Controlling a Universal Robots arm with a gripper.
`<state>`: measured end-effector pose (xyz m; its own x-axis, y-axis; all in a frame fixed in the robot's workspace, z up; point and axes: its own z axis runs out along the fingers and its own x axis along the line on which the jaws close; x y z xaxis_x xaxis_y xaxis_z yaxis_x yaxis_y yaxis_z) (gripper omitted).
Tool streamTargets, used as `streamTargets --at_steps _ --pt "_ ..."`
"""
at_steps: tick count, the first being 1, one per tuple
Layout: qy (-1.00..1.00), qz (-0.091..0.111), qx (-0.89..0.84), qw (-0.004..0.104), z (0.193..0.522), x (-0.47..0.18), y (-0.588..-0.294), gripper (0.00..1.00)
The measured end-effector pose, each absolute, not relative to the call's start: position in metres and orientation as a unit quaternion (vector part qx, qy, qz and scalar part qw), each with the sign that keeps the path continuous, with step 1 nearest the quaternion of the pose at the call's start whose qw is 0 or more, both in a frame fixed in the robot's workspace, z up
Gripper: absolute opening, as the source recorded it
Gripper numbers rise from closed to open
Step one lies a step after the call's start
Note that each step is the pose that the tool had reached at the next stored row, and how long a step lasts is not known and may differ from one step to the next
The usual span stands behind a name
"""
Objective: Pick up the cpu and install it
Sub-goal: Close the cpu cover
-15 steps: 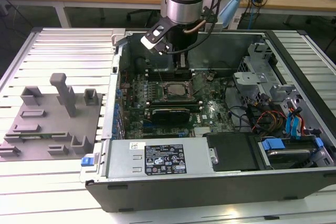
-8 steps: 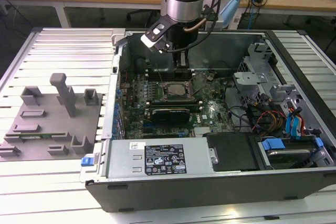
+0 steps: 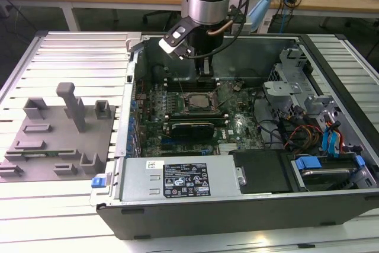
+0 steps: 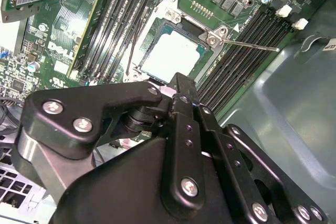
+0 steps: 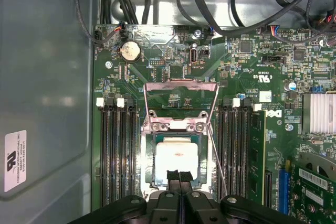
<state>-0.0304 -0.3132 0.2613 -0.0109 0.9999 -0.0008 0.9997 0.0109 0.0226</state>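
Note:
The cpu [image 5: 176, 156] is a pale square chip lying flat inside the motherboard socket [image 5: 149, 153], and it also shows in the second wrist view as the cpu [image 4: 173, 56]. The socket's metal load plate [image 5: 181, 95] stands flipped open, with its thin lever [image 4: 252, 45] swung out to the side. My gripper [image 5: 179, 177] hangs just above the chip's near edge, its two black fingertips [image 5: 172, 177] pressed together with nothing between them. In the exterior view my gripper [image 3: 205, 70] hovers over the socket [image 3: 198, 102] inside the open computer case.
Memory slots [image 5: 118, 150] flank the socket on both sides. A grey fixture plate [image 3: 59, 131] with blocks lies at the exterior view's left. The power supply [image 3: 183, 179], cables [image 3: 296, 134] and drive bays [image 3: 331, 164] fill the case's front and right.

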Motion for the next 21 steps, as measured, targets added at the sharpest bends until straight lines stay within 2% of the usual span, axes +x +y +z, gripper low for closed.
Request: streamTargets --at_steps 21 --pt "0.711 0.008 0.703 0.008 0.269 -0.013 -0.313 0.11"
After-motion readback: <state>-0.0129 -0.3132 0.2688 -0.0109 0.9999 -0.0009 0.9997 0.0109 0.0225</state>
